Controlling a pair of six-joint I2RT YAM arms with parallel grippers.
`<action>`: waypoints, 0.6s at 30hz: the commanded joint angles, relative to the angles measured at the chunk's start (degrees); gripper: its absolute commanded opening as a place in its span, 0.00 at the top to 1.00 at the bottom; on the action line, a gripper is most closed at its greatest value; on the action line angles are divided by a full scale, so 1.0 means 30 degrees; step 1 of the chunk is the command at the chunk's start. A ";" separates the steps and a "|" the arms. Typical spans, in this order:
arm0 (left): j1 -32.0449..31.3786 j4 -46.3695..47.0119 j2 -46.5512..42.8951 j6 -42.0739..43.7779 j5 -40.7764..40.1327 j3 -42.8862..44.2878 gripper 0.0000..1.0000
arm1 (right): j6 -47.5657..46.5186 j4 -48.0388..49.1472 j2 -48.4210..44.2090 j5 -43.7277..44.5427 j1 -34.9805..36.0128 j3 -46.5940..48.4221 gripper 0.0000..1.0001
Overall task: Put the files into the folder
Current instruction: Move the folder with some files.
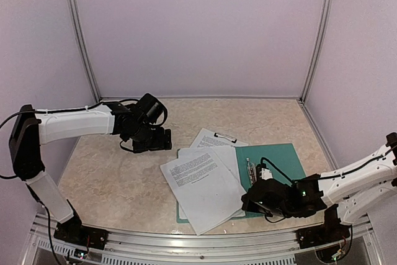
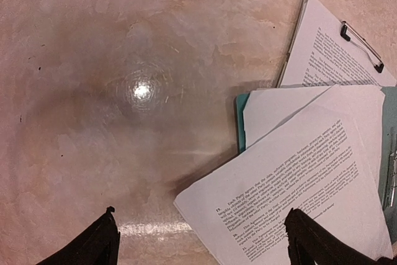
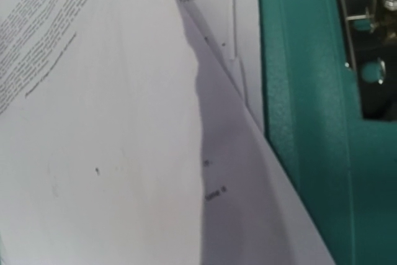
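Left gripper (image 1: 160, 141): jaws spread wide, nothing held, hung over bare table (image 1: 111, 172). Files (image 1: 201, 184) fanned at centre, overlapped onto open folder (image 1: 282, 162). Right gripper (image 1: 251, 202): jaws pressed together at files' right edge, above folder; contact not discernible.

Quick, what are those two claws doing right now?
Left gripper: open, holding nothing, above the table.
Right gripper: closed at the edge of the files; whether it pinches a sheet cannot be told.

Left tool (image 2: 201, 211) spread wide, files (image 2: 310, 178) overlapping folder (image 2: 240, 125), marbled table (image 2: 93, 60)
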 commanded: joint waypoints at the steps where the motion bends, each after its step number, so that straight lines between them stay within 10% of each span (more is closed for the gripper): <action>1: -0.0245 -0.0435 0.0134 0.0038 -0.0288 0.0459 0.10 | 0.0288 -0.0502 -0.0365 0.0348 0.0209 -0.0417 1.00; 18: -0.0536 -0.0763 -0.0388 -0.0097 -0.0616 0.0376 0.09 | -0.0282 -0.2187 0.0496 -0.0114 0.0221 0.0705 0.51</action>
